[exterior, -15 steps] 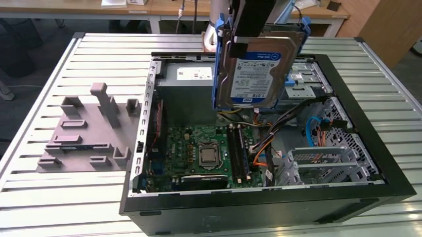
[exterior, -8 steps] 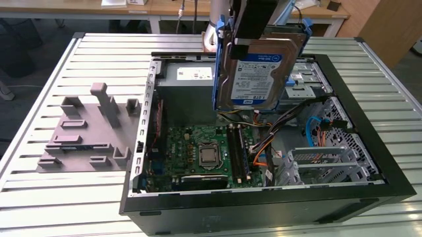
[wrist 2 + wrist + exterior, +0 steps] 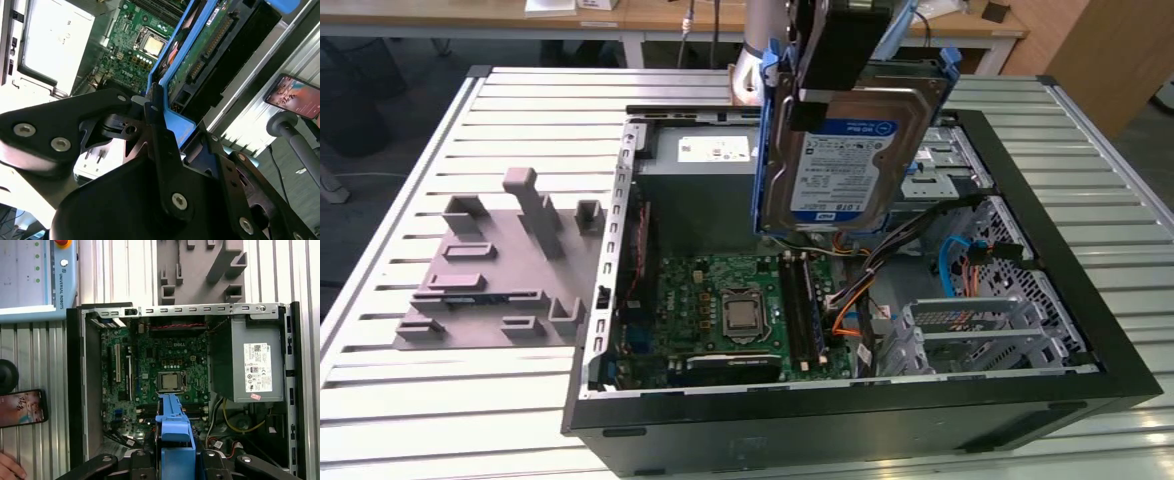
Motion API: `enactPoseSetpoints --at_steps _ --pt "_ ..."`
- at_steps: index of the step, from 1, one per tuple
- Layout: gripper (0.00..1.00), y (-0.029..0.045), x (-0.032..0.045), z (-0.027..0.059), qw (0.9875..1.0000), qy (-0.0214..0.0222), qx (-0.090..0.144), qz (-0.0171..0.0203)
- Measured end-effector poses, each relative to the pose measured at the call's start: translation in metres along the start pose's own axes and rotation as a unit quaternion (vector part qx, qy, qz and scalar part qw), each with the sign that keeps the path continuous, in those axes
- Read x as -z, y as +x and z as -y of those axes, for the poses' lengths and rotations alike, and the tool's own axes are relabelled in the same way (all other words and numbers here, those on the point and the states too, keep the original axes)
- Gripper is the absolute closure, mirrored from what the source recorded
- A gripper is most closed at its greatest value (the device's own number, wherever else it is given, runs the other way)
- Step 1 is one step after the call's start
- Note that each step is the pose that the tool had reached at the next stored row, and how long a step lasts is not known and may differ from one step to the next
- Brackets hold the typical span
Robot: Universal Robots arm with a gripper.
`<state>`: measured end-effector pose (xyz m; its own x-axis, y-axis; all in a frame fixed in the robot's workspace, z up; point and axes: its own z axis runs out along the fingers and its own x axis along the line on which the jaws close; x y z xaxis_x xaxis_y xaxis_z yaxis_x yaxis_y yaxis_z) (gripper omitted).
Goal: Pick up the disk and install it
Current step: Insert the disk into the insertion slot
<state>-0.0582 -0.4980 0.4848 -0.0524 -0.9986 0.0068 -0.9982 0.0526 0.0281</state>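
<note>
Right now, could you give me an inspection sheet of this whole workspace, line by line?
Surface: slatted metal table, carrying an open computer case.
Job's things: disk, held upright in the air above the case.
Clutter: grey fixture beside the case, on the exterior view's left; phone beside the case.
Grippers: gripper shut on the disk's upper end.
Cables: orange and blue leads loose inside the case.
Surroundings: wooden desks behind the table; a hand near the phone.
</note>
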Motion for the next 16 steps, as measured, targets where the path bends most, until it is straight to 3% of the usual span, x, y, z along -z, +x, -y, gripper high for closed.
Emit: enactPoseSetpoints --at_steps 6,11,16 --pt "0.63 0.0109 -0.0008 0.0018 1.0000 0.0000 0.000 0.0000" --pt "0.63 0.0118 -0.0017 0.0128 1.0000 0.0000 0.001 0.0000" --pt "0.63 0.0154 -0.0035 0.0146 1.0000 0.0000 0.002 0.0003"
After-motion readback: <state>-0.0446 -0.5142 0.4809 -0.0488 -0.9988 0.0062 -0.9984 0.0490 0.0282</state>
